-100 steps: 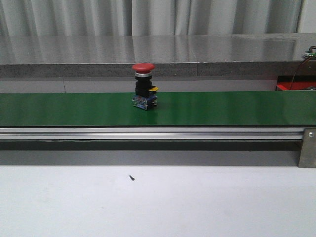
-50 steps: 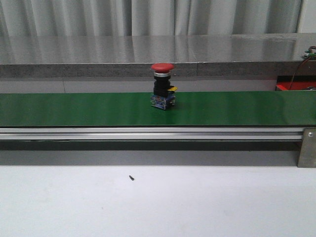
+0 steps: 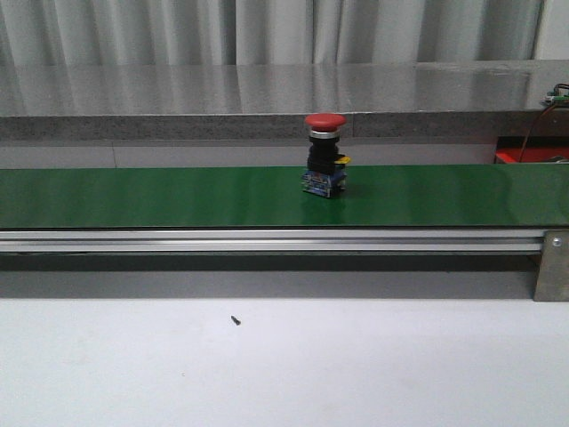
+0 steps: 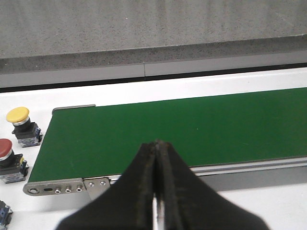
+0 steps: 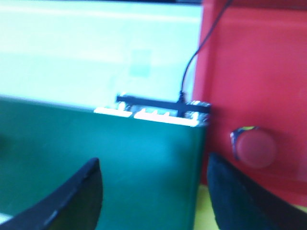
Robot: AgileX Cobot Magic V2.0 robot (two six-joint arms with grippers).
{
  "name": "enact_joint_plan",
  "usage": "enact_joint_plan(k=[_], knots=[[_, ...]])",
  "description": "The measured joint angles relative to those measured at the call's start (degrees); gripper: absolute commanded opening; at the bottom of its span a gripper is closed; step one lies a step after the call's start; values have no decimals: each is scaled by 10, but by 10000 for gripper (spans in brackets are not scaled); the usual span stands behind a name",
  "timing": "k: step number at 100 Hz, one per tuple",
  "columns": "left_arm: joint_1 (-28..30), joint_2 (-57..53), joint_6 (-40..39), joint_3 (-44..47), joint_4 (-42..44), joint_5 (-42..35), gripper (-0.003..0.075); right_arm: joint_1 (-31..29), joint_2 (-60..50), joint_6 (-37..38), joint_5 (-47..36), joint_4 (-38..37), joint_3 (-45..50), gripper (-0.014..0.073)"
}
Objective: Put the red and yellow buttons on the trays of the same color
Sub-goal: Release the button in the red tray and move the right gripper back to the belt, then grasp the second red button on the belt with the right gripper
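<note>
Gaping right hand (image 5: 153,191), holding nothing; left hand (image 4: 156,158) closed.

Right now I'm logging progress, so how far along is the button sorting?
Done: one red button already lies on the red tray. In hand: nothing; another red button stands on the green belt. Left: that one, plus the yellow button and red one waiting beside the belt's end.

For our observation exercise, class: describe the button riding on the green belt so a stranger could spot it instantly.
Find the long green conveyor belt running across the front view. Slightly right of its middle stands the red button, upright and alone: a rounded red cap on a black body with a bluish-grey base.
</note>
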Motion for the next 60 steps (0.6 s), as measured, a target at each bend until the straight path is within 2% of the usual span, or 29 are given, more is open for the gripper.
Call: enact_joint_plan(k=[19, 39, 60], knots=[[0, 0, 0, 0, 0, 0, -20, 44, -85, -21, 8, -8, 82, 479], [0, 0, 0, 0, 0, 0, -19, 128, -117, -23, 6, -32, 150, 479], [0, 0, 0, 0, -6, 0, -19, 221, -115, -17, -62, -72, 188, 479]])
